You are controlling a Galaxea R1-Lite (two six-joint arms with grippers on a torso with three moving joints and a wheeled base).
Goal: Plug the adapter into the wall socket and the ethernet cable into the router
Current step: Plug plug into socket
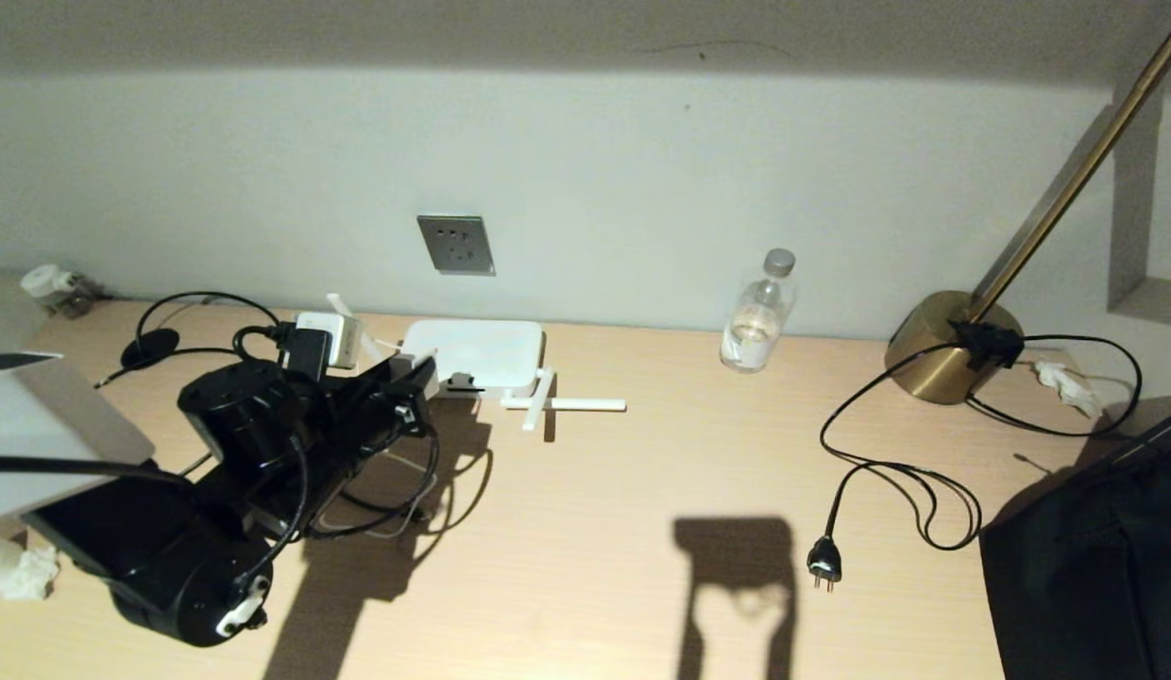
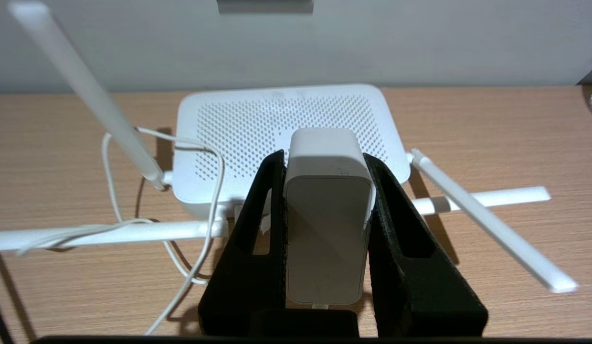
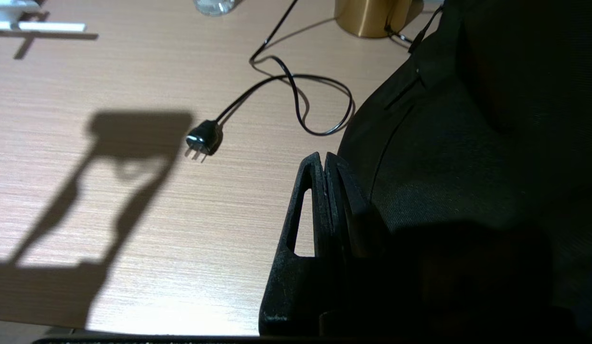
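Left gripper (image 2: 324,165) clamped on the white adapter (image 2: 327,224), held just above the desk (image 1: 642,529) at the near edge of the router (image 2: 281,119); thin white cord (image 2: 200,191) looped beside one antenna. Wall socket (image 1: 456,245) on the wall above and behind the router. Right gripper (image 3: 324,165) closed, empty, beside a black three-pin plug (image 3: 203,139).

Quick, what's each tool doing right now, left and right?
Left tool: shut on the small white rectangular plastic adapter.
Right tool: shut, holding nothing.
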